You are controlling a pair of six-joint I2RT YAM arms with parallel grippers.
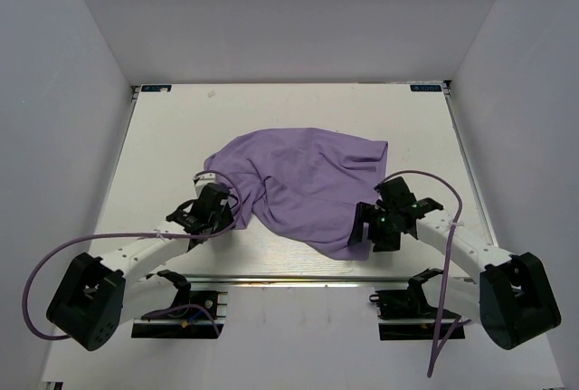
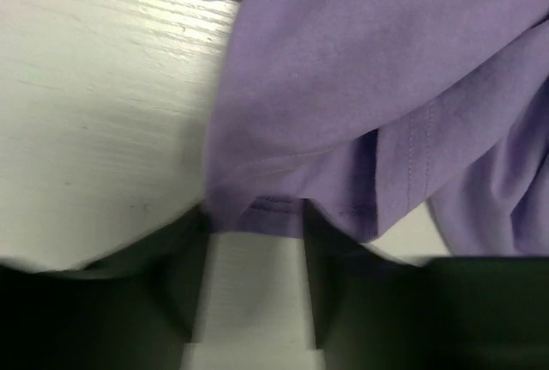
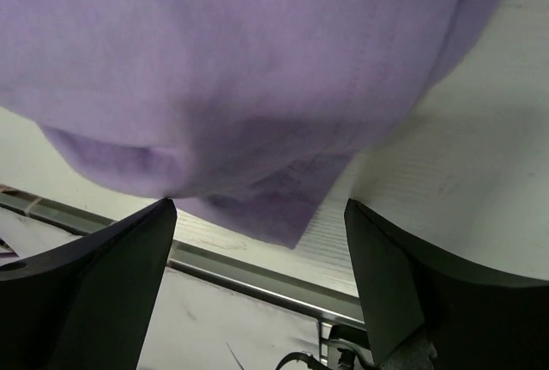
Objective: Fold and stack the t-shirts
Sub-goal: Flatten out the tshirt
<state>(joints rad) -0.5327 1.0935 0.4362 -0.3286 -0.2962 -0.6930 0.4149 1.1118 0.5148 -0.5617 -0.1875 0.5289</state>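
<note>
Lavender soft cloth, a short-sleeved t-shirt point(image 1: 303, 186), lies crumpled and unfolded near the middle of the white wood-grained table point(image 1: 172, 137), its bulk bunched toward the far side and one lobe trailing toward the near right; only this one garment is in view, so no stack exists yet.

Left gripper point(image 1: 232, 213), at the shirt's near left border: in the left wrist view its dark fingers point(image 2: 316, 275) stand apart on either side of a stitched hem, with white showing in the gap; the cloth sits at the fingertips but no pinch is visible, though the jaws are closing.

Right gripper point(image 1: 366, 227), at the trailing lobe near the table's metal front rail point(image 1: 298, 280): in the right wrist view both black fingers point(image 3: 103, 284) are spread wide, the lobe's corner hanging between and above them, untouched by either as far as can be seen.

Step in hand, as judged: acquiring two edge points so the garment can be lifted and spread flat; folding has not begun.

Next move, as judged: each pair of fingers must close on a single layer of hem, not a bunched wad; the arms would then need to draw apart evenly, keeping the cloth clear of the rail and the thin purple cables point(image 1: 36, 272).
</note>
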